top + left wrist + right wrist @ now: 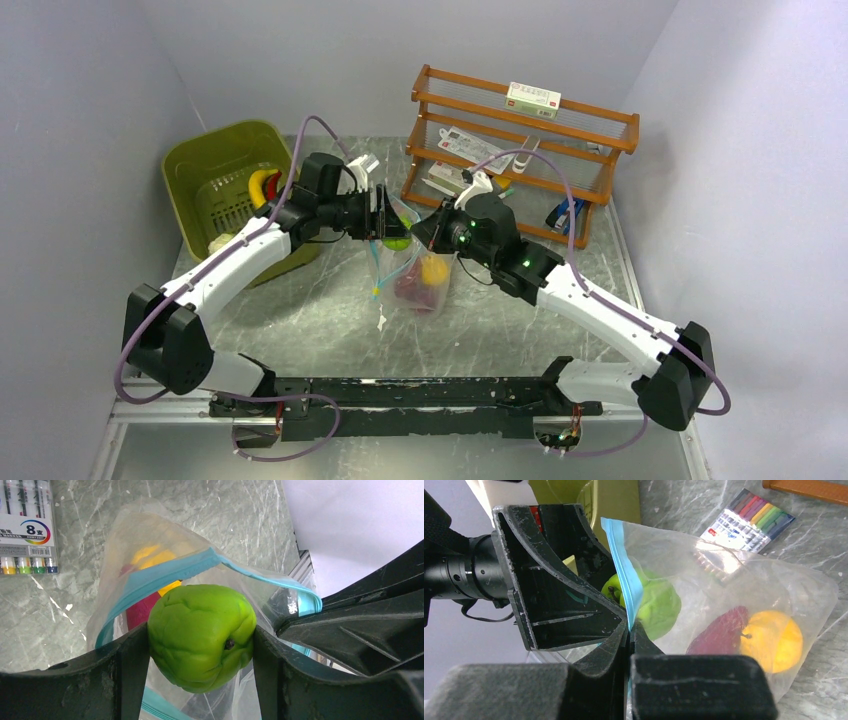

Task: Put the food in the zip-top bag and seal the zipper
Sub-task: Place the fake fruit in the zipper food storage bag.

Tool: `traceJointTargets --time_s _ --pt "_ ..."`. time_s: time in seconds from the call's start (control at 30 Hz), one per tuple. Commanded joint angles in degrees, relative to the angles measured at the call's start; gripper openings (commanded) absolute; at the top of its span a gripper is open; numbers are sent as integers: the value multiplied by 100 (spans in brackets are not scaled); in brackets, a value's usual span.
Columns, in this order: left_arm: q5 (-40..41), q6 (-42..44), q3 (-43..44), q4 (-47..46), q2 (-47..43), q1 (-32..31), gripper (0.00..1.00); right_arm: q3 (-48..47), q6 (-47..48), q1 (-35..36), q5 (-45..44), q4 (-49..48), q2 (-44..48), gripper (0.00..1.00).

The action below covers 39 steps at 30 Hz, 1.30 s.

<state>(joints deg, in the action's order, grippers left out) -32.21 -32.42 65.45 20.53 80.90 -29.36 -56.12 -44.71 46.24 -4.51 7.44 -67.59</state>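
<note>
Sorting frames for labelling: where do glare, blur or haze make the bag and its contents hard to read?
Top external: even light, soft shadows, the zip-top bag small in frame. Left wrist: the green fruit sharp, the yellow piece behind it hazed by film. Right wrist: the right gripper blurred up close; glare whitens the marker pack.

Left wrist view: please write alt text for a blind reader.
The left claw grips a green toy fruit at the open mouth of a clear zip-top bag with a teal zipper. A yellow piece and a purple-red piece lie inside; a marker pack sits top left.
</note>
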Motion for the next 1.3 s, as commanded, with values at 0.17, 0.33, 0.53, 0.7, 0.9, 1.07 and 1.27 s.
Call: traceJointTargets --time_s 0.17,0.33,0.53,0.7,0.9,1.07,1.27 --pt "57 54 33 -9 -72 -61 66 109 -113 16 -56 -229 199 0" --pt "-130 57 103 -67 22 -58 73 156 -83 18 -224 -174 241 0" --pt "-98 42 117 -219 -55 -61 82 130 -51 9 -147 -163 199 0" --pt "-206 106 323 -158 -78 -61 85 169 -30 9 -232 -181 229 0" --pt "-371 85 350 -387 -230 -61 82 198 -37 16 -163 -195 209 0" --pt "-271 4 246 -700 -478 -61 82 282 5 14 -240 -102 380 0" --pt "-541 74 440 -765 -641 -61 82 391 126 12 -451 46 557 0"
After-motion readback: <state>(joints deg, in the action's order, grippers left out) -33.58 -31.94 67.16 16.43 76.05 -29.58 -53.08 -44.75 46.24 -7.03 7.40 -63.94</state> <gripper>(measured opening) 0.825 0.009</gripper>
